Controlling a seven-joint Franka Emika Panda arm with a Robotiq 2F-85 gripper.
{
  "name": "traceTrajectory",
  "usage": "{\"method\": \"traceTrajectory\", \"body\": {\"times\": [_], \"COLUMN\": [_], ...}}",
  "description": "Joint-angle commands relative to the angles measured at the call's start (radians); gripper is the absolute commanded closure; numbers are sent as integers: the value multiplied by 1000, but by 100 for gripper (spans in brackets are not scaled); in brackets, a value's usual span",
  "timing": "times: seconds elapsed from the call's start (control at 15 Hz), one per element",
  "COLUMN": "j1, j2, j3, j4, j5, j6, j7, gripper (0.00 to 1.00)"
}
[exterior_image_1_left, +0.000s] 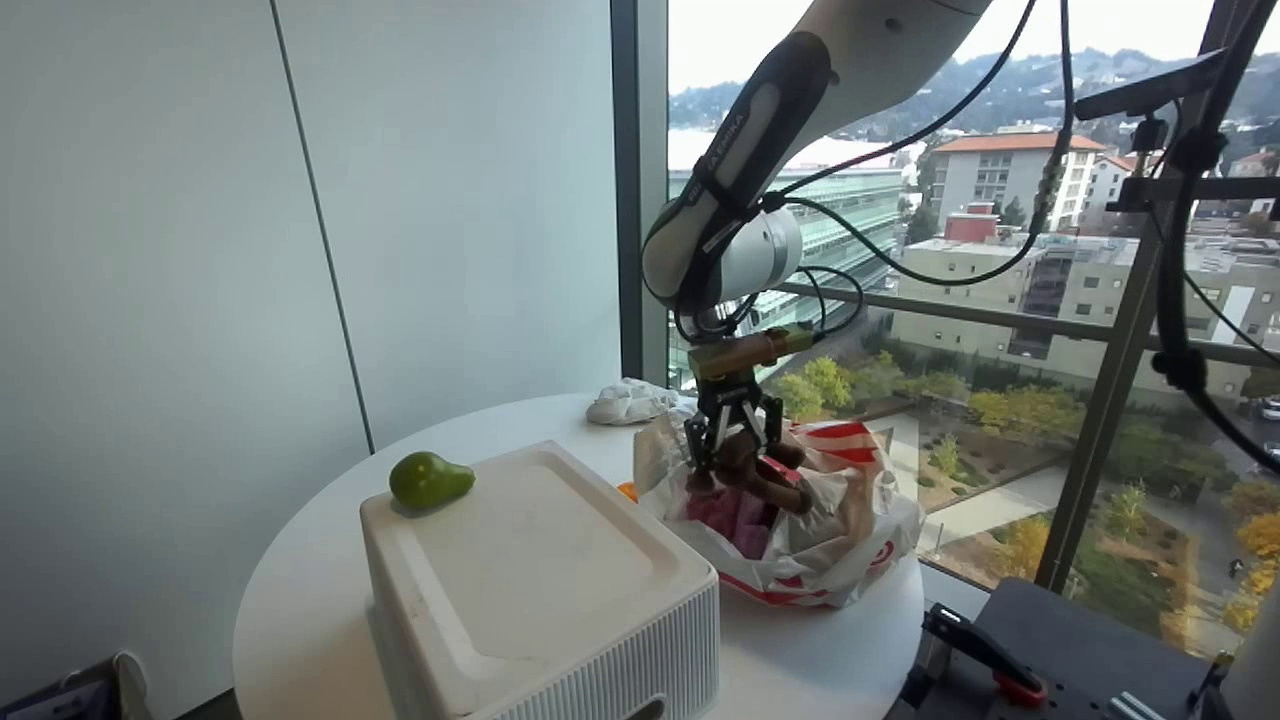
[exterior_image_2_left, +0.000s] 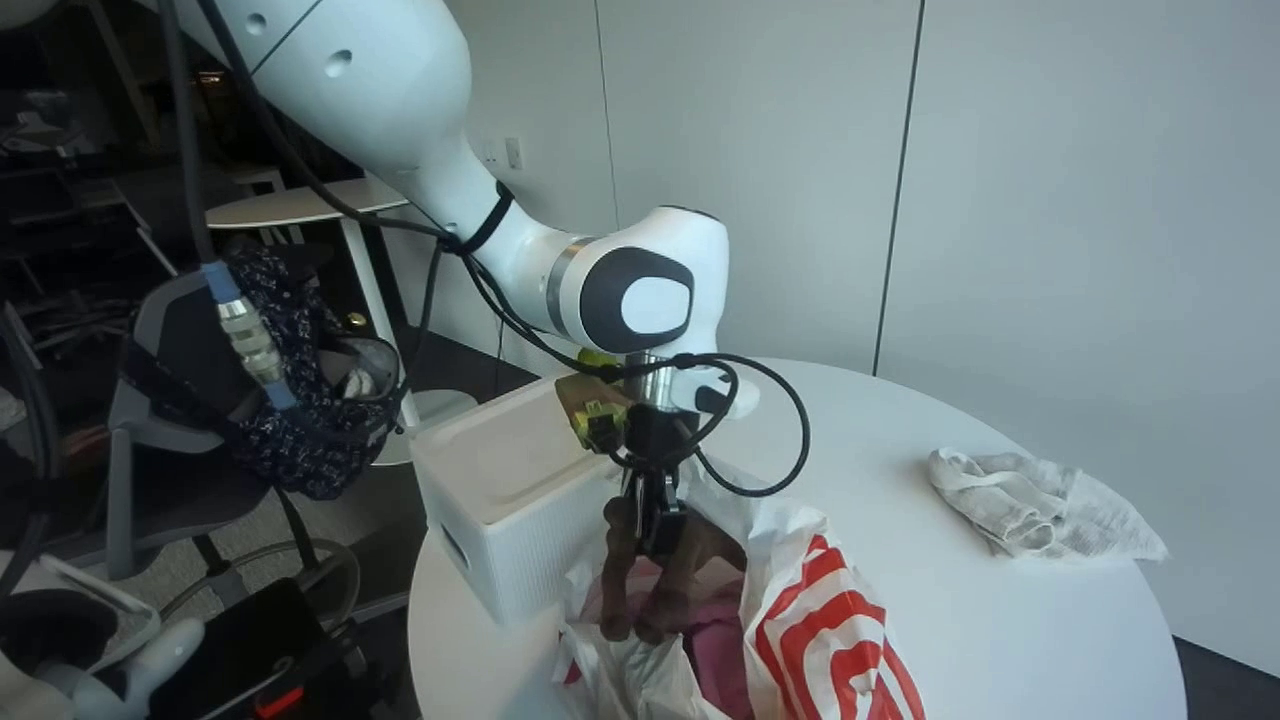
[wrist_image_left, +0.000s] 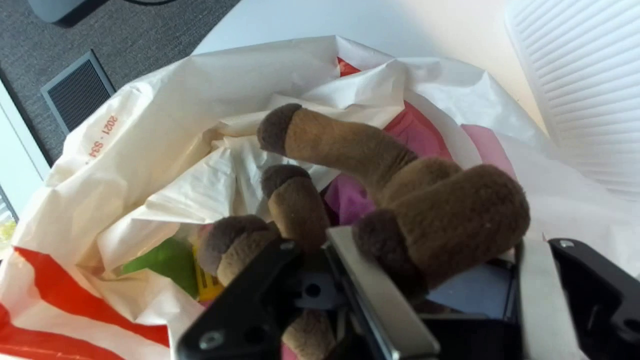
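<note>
Right over the bag (exterior_image_1_left: 855, 535), our gripper (wrist_image_left: 439, 237) straddles a toy (wrist_image_left: 425, 182); whether it pinches, we cannot tell. Beside the bag sits a box (exterior_image_1_left: 550, 565).

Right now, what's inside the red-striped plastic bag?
In the wrist view, the bag shows a brown plush toy at its mouth, with something purple, something green and something yellow inside. Its bottom and whatever the toy covers can't be seen.

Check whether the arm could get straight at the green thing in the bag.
Probably not: the claw has part of the brown stuffed toy between its fingers, and folds of the bag partly cover the green thing.
</note>
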Motion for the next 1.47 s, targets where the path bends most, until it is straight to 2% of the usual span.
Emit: {"method": "traceTrajectory", "body": {"times": [0.0,0.33,0.53,0.8,0.87,0.93,1.07,1.13,1.27,1.4], "j1": [24,24,53,94,100,109,143,158,225,230], "j2": [-28,47,112,181,181,169,99,66,-2,-76], "j3": [-16,-23,-61,-106,-106,-105,-107,-103,-134,-94], "j4": [-6,-12,-25,-51,-56,-64,-87,-94,-95,-93], "j5": [-47,-45,-98,-149,-142,-133,-144,-146,-238,-290], "j6": [34,173,244,277,278,266,170,99,-83,-262], "j7": [46,87,158,226,227,230,240,248,367,408], "gripper": [96,97,96,96,90,70,56,49,34,19]}}
